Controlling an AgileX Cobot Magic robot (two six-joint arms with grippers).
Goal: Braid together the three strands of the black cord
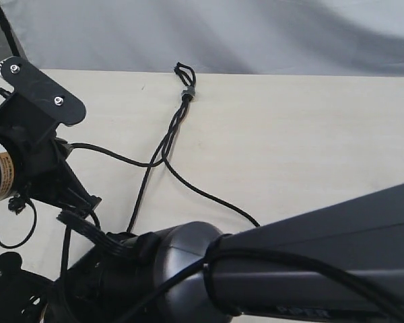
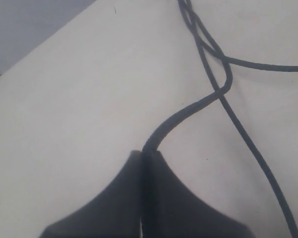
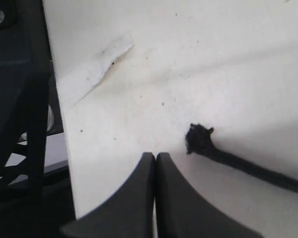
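- Black cord [image 1: 186, 94]: loop [image 1: 184, 70] at the table's [image 1: 310, 134] far edge, strands [image 1: 170, 134] trailing toward the near edge.
- Left pincer [image 2: 146, 155] pinches one strand [image 2: 188, 110].
- Right pincer [image 3: 155, 158] pressed together, empty.

The exterior camera looked obliquely down across the surface [image 1: 310, 134]. Wrist cameras faced it from close; the left also showed the cord [image 2: 188, 110] [image 1: 186, 94].

The black cord [image 1: 180, 113] is woven string, dull and a little rough, with a fuzzy knot [image 3: 197, 139] at one end. The table [image 1: 310, 134] looks like pale wood, smooth and not shiny. The right gripper [image 3: 155, 157] looks like smooth black plastic.
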